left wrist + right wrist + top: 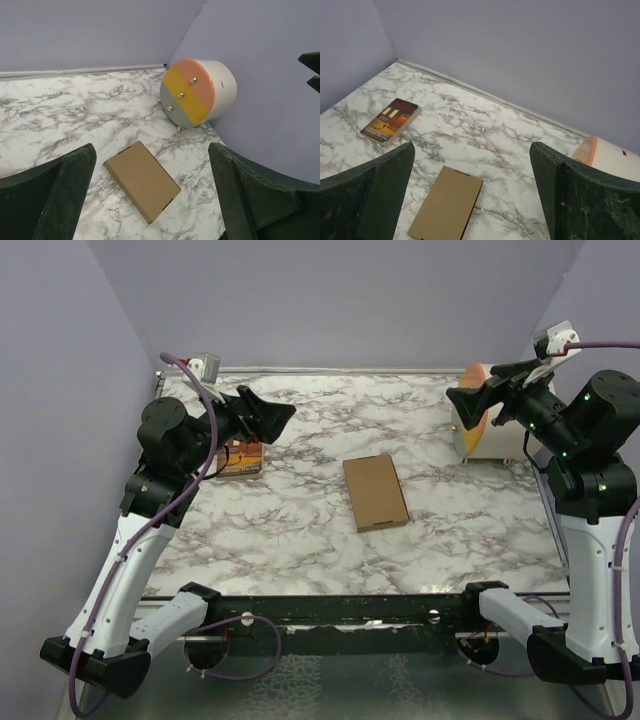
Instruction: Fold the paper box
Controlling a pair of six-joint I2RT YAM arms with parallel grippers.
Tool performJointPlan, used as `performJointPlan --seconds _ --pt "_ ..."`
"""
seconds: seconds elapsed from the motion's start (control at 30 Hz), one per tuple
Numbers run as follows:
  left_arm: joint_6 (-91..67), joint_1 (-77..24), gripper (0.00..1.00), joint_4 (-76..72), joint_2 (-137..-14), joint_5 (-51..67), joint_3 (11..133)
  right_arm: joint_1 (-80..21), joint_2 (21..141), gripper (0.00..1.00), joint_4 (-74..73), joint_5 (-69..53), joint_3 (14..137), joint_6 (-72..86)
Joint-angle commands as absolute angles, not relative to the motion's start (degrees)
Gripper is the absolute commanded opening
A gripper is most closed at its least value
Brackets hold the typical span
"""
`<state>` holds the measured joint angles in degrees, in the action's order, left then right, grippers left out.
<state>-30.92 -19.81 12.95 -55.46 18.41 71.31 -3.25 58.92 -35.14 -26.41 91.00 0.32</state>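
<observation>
The box (375, 492) lies flat near the middle of the table (280, 530), its long axis running from near edge to far edge, slightly skewed. The left gripper (275, 420) and right gripper (462, 405) hang raised on either side of it, spread wide and empty, neither clearly nearer. There is bare table all round the box, with the book (243, 458) and cylinder (495, 435) well apart.

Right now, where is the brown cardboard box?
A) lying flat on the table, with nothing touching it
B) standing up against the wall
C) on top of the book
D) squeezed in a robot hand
A: the paper box lies flat on the marble table between the arms, while the left gripper and the right gripper hang open, well apart from it.
</observation>
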Motion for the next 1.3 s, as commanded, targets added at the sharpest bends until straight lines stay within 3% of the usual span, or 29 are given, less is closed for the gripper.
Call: performJointPlan --seconds 0.0,1.27 --pt "-31.3 -19.5 0.99 11.8 -54.7 17.9 70.2 -2.8 58.2 1.00 -34.1 -26.6 90.3 0.1" --pt "-36.0 -19.5 0.99 9.1 -48.6 17.6 62.8 -2.2 56.6 1.00 -31.1 -28.3 85.6 2.4"
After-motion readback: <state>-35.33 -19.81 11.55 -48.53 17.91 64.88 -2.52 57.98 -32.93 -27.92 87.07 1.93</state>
